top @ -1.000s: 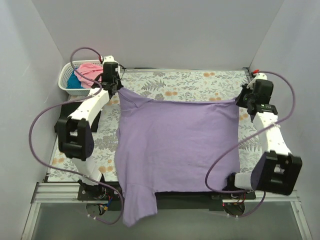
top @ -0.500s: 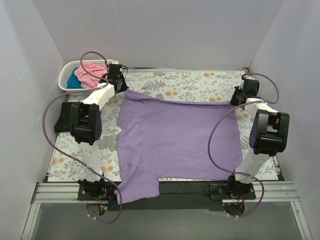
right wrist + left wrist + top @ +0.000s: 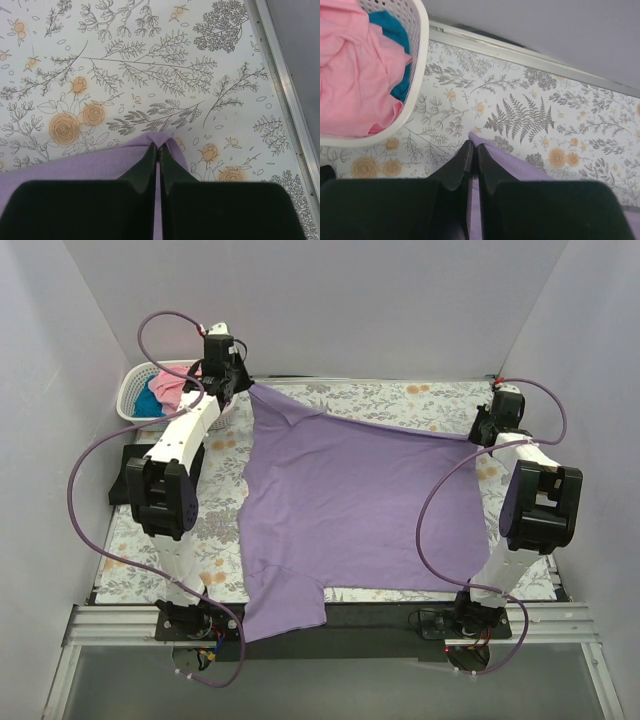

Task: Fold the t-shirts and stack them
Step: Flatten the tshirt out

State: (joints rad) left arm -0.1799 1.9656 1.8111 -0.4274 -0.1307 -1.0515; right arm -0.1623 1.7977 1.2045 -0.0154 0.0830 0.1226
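The lavender t-shirt (image 3: 350, 500) lies spread open over the floral cloth (image 3: 400, 400) that covers the table, and it is pinned at its two far corners. The left claw (image 3: 473, 147) is pinched nearly closed on the far left corner, with a sliver of purple fabric showing between and just past its tips. The right claw (image 3: 156, 149) is clamped the same way on the far right corner, where a small fold of cloth bunches around its tips. Holding both corners at once draws the far edge into a fairly straight line between the arms, which is probably the point: a taut edge lets the body of the shirt settle flat before any fold is made. The left corner sits farther back than the right, so that edge runs at a slant across the table. At the near side one sleeve (image 3: 285, 610) droops over the table's front edge, so the garment is not yet squared up. The white basket (image 3: 422, 60) stands at the far left corner just beside the left claw, holding a pink t-shirt (image 3: 355, 80) and a teal t-shirt (image 3: 390, 27), seemingly parked there unfolded until this one is done.
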